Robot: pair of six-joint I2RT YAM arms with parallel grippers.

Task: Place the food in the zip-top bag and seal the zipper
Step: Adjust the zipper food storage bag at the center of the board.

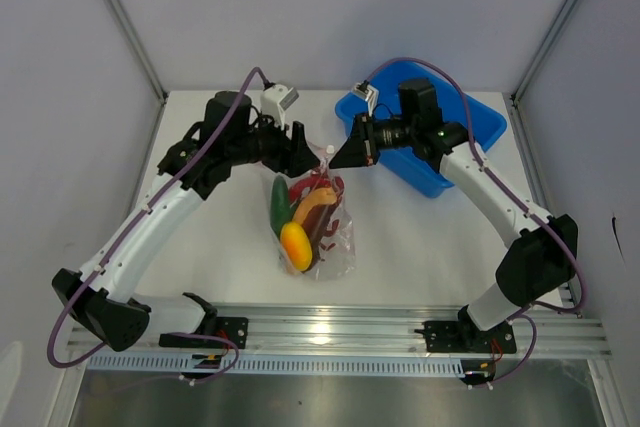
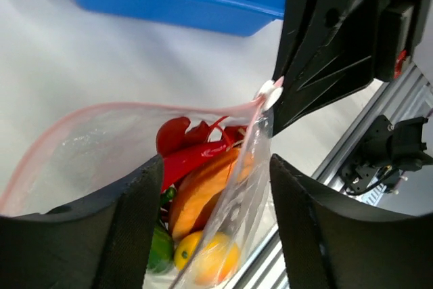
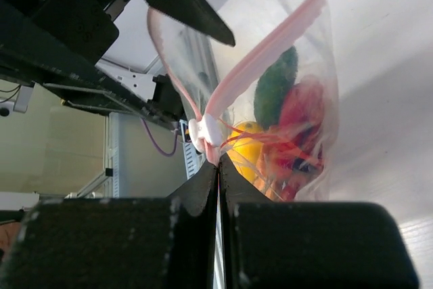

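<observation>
My right hand (image 3: 218, 170) pinches the zipper (image 3: 270, 52); my left hand (image 2: 216, 167) is released. The bag (image 1: 318, 217) seems limp, slippery; its zipper holds best.

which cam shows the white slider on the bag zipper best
Right wrist: the white slider is close and sharp on the pink zipper, just above the right tool pinching that strip. Left wrist shows it smaller, beside that tool. Top external barely resolves it.

Clear zip-top bag (image 1: 340, 247) holds the toy food (image 1: 298, 227); its pink zipper (image 3: 264, 57) gapes open.
</observation>
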